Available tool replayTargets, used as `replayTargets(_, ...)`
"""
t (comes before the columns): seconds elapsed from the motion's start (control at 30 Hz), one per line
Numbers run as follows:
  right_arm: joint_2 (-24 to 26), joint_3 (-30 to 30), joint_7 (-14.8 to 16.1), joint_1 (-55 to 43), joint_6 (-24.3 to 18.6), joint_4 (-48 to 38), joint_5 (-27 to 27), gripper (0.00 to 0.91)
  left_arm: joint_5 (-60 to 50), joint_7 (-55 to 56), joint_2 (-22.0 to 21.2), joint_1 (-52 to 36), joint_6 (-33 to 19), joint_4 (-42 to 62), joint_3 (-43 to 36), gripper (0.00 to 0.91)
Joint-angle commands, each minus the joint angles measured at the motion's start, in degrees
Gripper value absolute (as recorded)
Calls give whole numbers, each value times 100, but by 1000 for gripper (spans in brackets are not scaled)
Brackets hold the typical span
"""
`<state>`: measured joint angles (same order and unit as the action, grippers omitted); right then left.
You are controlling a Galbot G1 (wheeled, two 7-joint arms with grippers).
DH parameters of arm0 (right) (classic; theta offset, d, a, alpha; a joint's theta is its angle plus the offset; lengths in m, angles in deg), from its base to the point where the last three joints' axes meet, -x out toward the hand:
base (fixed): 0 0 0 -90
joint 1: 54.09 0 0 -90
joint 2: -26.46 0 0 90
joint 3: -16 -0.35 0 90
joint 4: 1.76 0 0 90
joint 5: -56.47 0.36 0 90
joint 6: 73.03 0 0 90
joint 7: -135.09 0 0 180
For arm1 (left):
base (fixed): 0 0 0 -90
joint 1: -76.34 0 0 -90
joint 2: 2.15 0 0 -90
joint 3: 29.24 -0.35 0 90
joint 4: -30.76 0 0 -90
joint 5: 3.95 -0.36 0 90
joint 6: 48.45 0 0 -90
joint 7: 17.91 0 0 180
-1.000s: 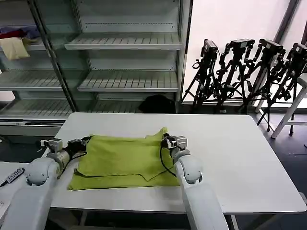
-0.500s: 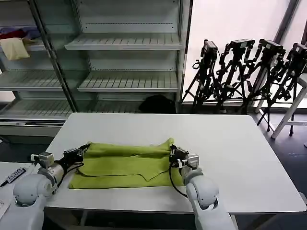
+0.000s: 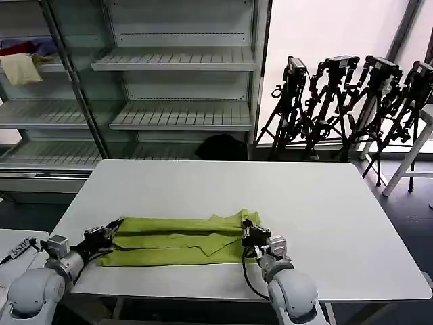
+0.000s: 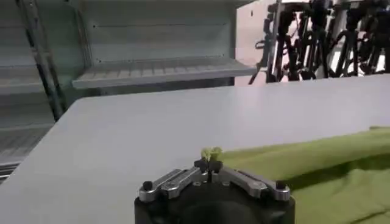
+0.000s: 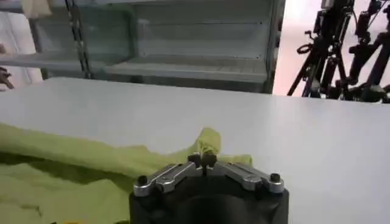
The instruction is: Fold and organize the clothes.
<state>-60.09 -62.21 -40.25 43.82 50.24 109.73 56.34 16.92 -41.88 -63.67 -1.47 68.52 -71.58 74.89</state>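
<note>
At the counter's near edge, left gripper and right gripper each pinch a T-shirt corner. Pull unevenly and your fold skews, or thin pinches slip.

A white table stands before grey metal shelves, where a cream cloth and a red cloth lie at the upper left. A black bundle sits on the floor behind the table, and black tripods lean by the bright window.
</note>
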Motion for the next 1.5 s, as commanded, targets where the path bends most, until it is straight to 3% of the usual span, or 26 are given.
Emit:
replayTargets(0.03,10,-13,-10,172,-4,29,-334,0,-309,-29,-34,381,-105,-184,75,10)
replayTargets(0.13,-17,3,-31,150,-5,-45,-485,0,-479,-34,-85,415,-137,-189,63,10)
replayTargets(0.17,-24,14,-39,141,-4,-71,-583,212,-501,-18,-101,424,-142,-191,50,10)
replayTargets(0.2,-32,21,-47,136,-4,-90,-609,907,-558,-15,-124,424,-145,-190,45,20)
replayTargets(0.23,-35,24,-50,134,-2,-98,-615,907,-565,-15,-139,421,-151,-191,45,50)
replayTargets(0.27,-44,39,-67,125,-3,-122,-704,907,-575,24,-157,427,-143,-207,39,907)
replayTargets(0.6,-94,107,-141,146,-12,-215,-1354,907,-259,348,-333,424,-171,-578,150,907)
replayTargets(0.77,-77,50,-180,196,-15,-104,-1342,907,349,717,-474,528,-127,-1063,319,907)
replayTargets(1.03,-120,-231,-372,136,-149,830,-17,907,-50,2107,-1142,924,-310,-1219,13,907)
replayTargets(1.33,-9,-512,-533,-229,-12,1286,334,907,-277,2434,-1449,877,-386,-950,-197,907)
replayTargets(1.43,2,-528,-541,-236,-13,1292,332,907,-264,2424,-1447,853,-352,-901,-204,776)
replayTargets(1.47,-2,-526,-541,-224,-14,1285,329,907,-254,2432,-1442,839,-334,-867,-198,675)
replayTargets(1.5,-12,-530,-535,-210,-14,1280,323,907,-240,2426,-1440,838,-334,-841,-188,655)
